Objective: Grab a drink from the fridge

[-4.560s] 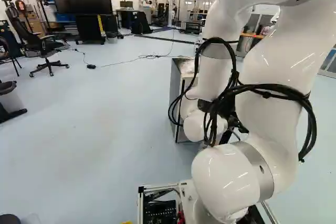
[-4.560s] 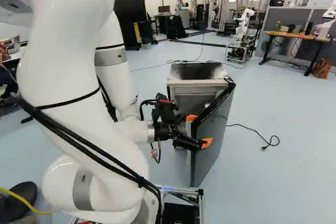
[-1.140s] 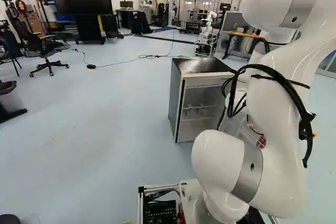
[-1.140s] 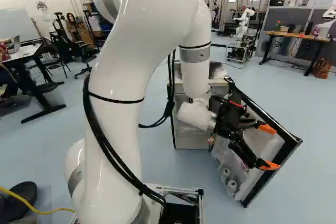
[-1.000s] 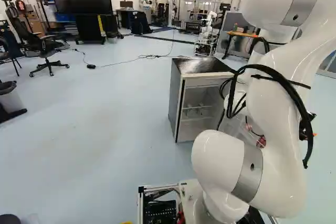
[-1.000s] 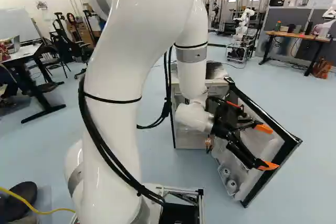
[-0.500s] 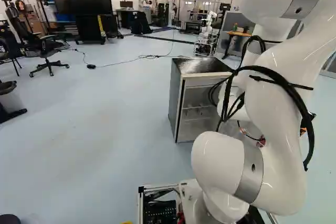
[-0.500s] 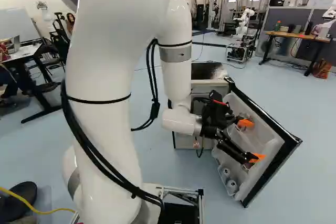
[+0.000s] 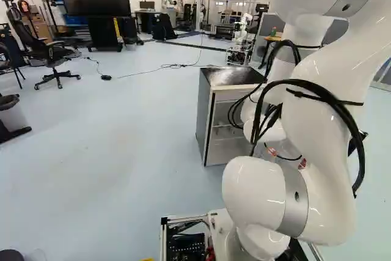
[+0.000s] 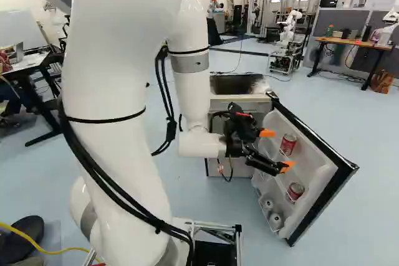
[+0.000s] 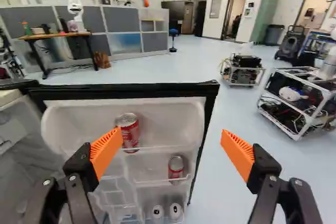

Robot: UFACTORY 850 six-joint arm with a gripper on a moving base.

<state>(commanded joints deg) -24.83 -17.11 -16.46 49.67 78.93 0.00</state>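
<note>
Gaping, the hand (image 10: 277,149) faces the open fridge door (image 10: 318,180).

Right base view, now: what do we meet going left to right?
White-topped desk → white robot arm → open black fingers with orange pads → lower red can on the open fridge door → wooden-topped table.

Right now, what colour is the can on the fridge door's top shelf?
The can is red, silvery on top; best in the wrist view.
</note>
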